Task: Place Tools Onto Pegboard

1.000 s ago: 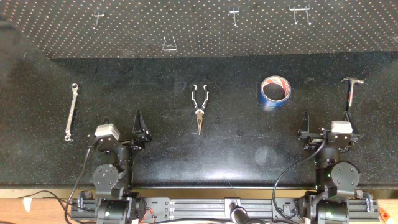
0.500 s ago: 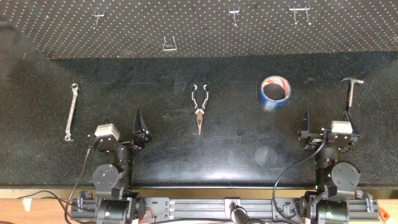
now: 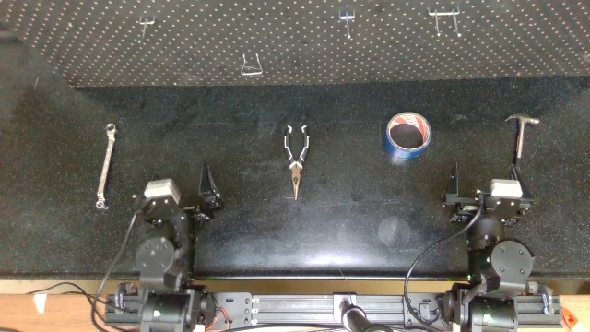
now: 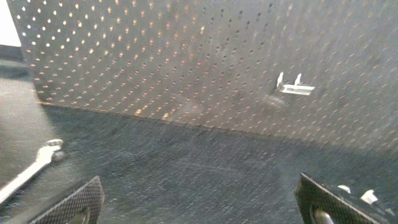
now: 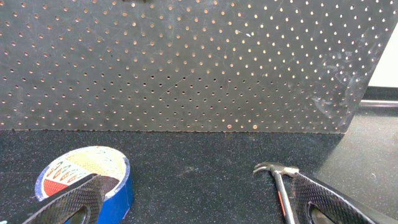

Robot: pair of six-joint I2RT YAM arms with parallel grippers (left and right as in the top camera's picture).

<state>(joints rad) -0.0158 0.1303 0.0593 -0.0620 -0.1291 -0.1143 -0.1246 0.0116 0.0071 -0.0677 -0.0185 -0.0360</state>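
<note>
On the black table lie a silver wrench (image 3: 105, 166) at the left, needle-nose pliers (image 3: 296, 159) in the middle, a blue tape roll (image 3: 407, 135) and a hammer (image 3: 519, 138) at the right. The pegboard (image 3: 295, 37) rises at the far edge and carries wire hooks (image 3: 251, 65). My left gripper (image 3: 182, 188) stands open near the front edge, between wrench and pliers, holding nothing. Its wrist view has the wrench (image 4: 31, 168) and a hook (image 4: 293, 87). My right gripper (image 3: 484, 181) is open and empty, just in front of the tape roll (image 5: 84, 174) and hammer (image 5: 280, 180).
More hooks (image 3: 347, 18) hang high on the pegboard, one pair at the right (image 3: 444, 17) and one at the left (image 3: 145, 23). The tools lie well apart from one another. A wooden edge runs along the table front (image 3: 295, 284).
My left arm has just begun to move near the front edge. The right arm and all the tools have stayed put.
</note>
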